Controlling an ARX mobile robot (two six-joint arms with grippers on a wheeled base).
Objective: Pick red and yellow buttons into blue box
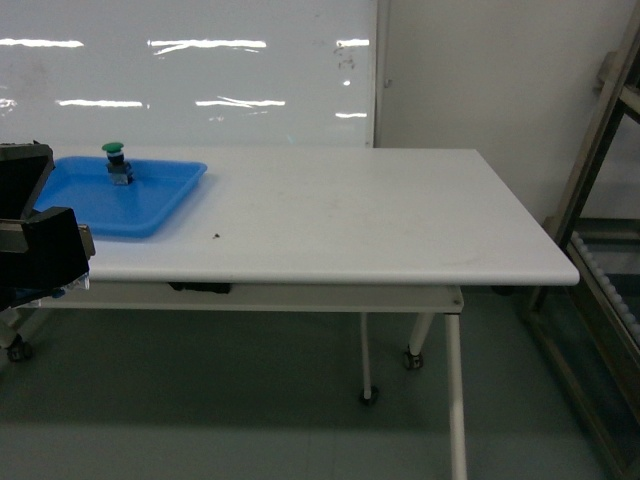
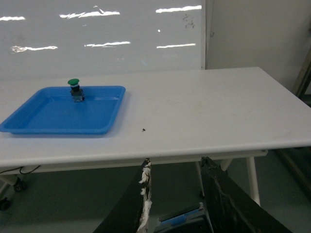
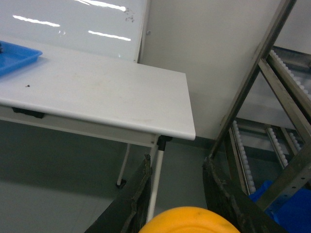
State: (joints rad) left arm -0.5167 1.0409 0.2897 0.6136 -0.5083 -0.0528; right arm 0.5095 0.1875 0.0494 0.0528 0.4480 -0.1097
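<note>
Head view: a white table carries a shallow blue tray at nine o'clock, a green-capped button standing in it; the left arm's black bulk shows at the left edge, fingers unseen. Left wrist view: the left gripper hangs above the table's height, fingers closed on a dark object. Only the right wrist view shows the yellow button, clasped between the right gripper's fingers at six o'clock, and the blue box at five o'clock behind a metal rack.
</note>
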